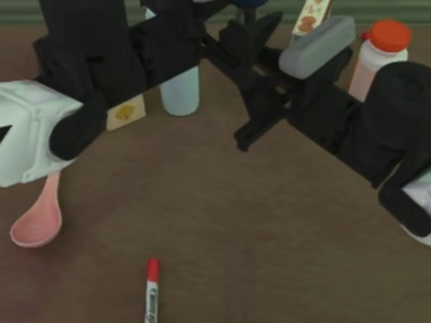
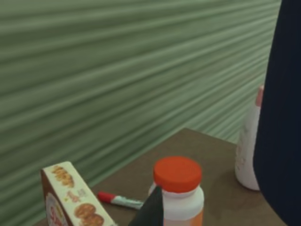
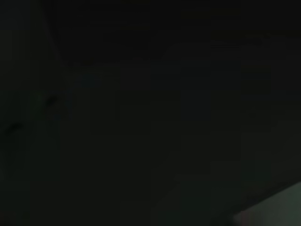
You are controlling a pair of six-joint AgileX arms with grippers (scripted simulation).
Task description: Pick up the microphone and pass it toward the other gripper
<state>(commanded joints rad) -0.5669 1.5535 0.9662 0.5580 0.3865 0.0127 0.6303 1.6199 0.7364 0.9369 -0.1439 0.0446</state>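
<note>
**Both arms up over the far edge, microphone between them**

Left arm's white wrist fills the near-left of the top view, and its black forearm reaches to the far edge of the tabletop [image 1: 269, 235]. The left pincer [image 1: 232, 40] sits there. A dark blue round shape, which I take for the microphone [image 1: 248, 4], shows just beyond it at the frame's top. From the right edge, the right pincer [image 1: 252, 128] angles in just beside the left one. Neither pincer's opening or grip can be told. Lying on the tabletop are a pink spoon [image 1: 37, 225] and a red-capped marker [image 1: 152, 293]. A pale bottle [image 1: 180, 91] and an orange-capped jar [image 1: 380, 57] stand toward the far edge.

Left wrist view: a large navy mass crowds one side, very close to the lens, likely the microphone's head. Behind it stand the jar and a biscuit box [image 2: 70, 197].

Right wrist view: dark.

Judging by this, the pickup looks done and the microphone is off the tabletop. What remains is finishing the pass toward the right pincer.
</note>
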